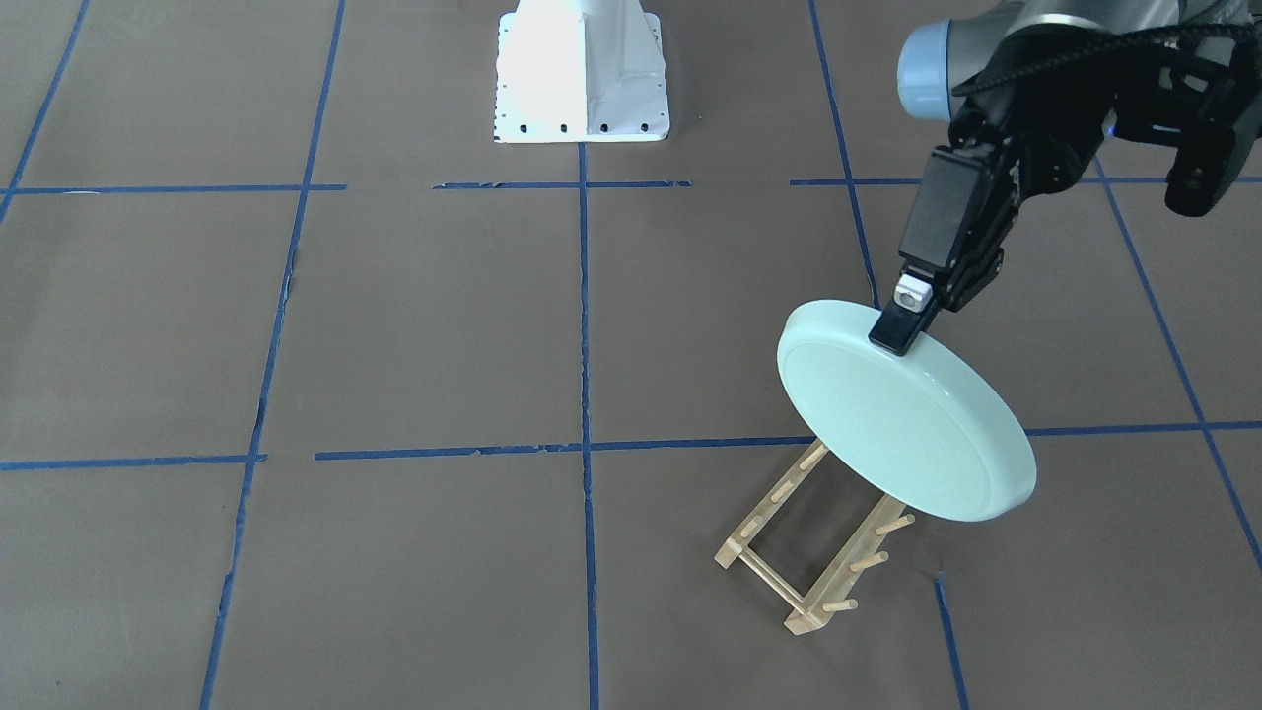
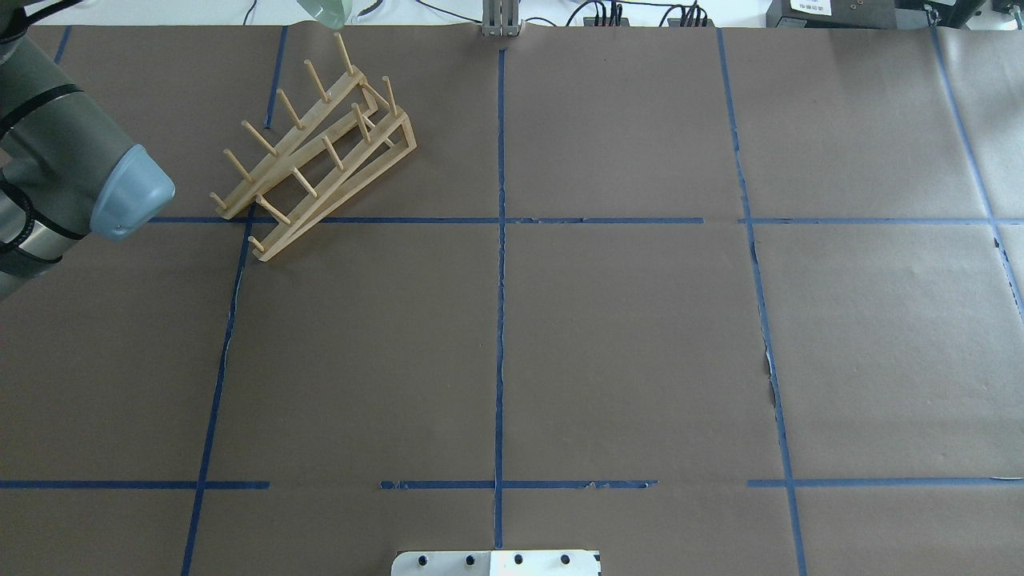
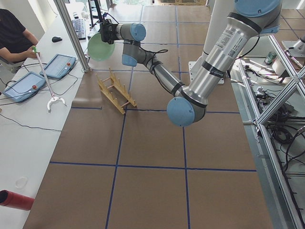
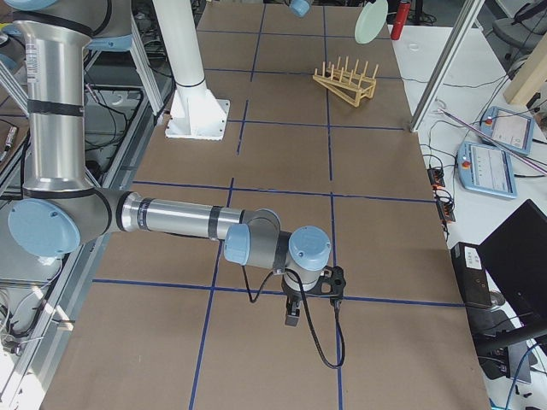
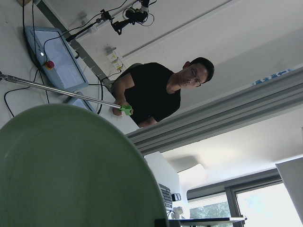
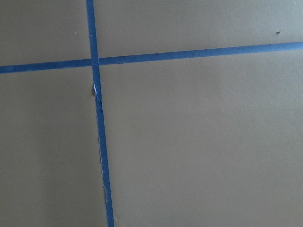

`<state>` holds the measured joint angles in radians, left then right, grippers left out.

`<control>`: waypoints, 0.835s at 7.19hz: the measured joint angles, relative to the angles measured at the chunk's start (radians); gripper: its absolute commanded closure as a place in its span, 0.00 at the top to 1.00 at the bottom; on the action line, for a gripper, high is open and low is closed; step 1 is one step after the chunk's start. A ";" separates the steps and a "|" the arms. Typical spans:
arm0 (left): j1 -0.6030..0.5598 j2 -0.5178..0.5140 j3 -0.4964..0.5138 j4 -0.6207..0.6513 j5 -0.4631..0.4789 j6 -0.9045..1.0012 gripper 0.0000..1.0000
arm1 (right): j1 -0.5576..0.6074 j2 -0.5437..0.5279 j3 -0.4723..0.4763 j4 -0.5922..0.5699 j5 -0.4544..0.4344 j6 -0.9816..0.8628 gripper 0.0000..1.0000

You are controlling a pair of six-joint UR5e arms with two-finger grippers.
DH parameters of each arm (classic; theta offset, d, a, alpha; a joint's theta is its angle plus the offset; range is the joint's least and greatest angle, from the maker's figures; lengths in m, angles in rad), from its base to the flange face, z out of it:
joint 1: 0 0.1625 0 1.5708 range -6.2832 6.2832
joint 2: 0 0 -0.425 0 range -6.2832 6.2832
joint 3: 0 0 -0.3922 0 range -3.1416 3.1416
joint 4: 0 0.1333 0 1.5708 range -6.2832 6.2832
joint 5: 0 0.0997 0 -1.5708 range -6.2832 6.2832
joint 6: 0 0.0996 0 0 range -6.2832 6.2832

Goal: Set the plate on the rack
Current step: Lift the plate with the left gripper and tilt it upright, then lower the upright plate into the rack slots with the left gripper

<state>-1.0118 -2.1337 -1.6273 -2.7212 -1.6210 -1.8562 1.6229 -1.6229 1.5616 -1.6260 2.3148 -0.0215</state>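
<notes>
Blue-taped brown surface [image 1: 394,325] bore the rack [image 1: 789,562]; left hand [image 1: 897,337], angled downward, pinched the tilted plate [image 1: 907,424] by its rim.

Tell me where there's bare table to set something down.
The table squares right of the middle tape line are bare, as is the stretch between the rack and the white base. It's crowded far left, where the left gripper holds the plate by the rack; the right gripper hangs over the right end.

Glossy plate [image 1: 907,424], wooden rack [image 1: 830,580], matt paper tabletop [image 1: 444,325]
</notes>
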 measured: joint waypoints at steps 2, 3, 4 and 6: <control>0.015 -0.007 0.098 -0.080 0.072 -0.022 0.00 | 0.000 0.000 0.000 0.000 0.000 0.000 1.00; 0.042 -0.008 0.129 -0.101 0.108 -0.024 0.00 | 0.000 0.000 0.000 0.000 0.000 0.000 1.00; 0.073 -0.007 0.147 -0.112 0.143 -0.025 0.00 | 0.000 0.000 0.000 0.000 0.000 0.000 1.00; 0.115 -0.001 0.157 -0.127 0.170 -0.025 0.00 | 0.000 0.000 0.000 0.000 0.000 0.000 1.00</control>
<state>-0.8968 -2.1348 -1.4698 -2.8481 -1.4508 -1.8815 1.6229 -1.6229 1.5616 -1.6260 2.3148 -0.0215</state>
